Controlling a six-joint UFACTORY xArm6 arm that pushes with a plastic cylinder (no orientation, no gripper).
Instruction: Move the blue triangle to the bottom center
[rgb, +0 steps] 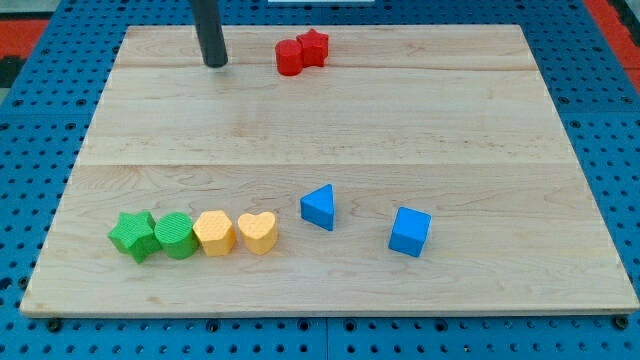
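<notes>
The blue triangle (319, 207) lies on the wooden board (330, 120), a little below the middle and near the view's centre. My tip (216, 64) rests on the board near the view's top left, far from the blue triangle and left of the red blocks. A blue cube (410, 232) sits to the right of the triangle, apart from it.
A row of touching blocks lies at the bottom left: green star (133, 236), green cylinder (175, 236), yellow hexagon (214, 233), yellow heart (258, 232). A red cylinder (290, 57) and a red star (314, 47) touch at the top centre.
</notes>
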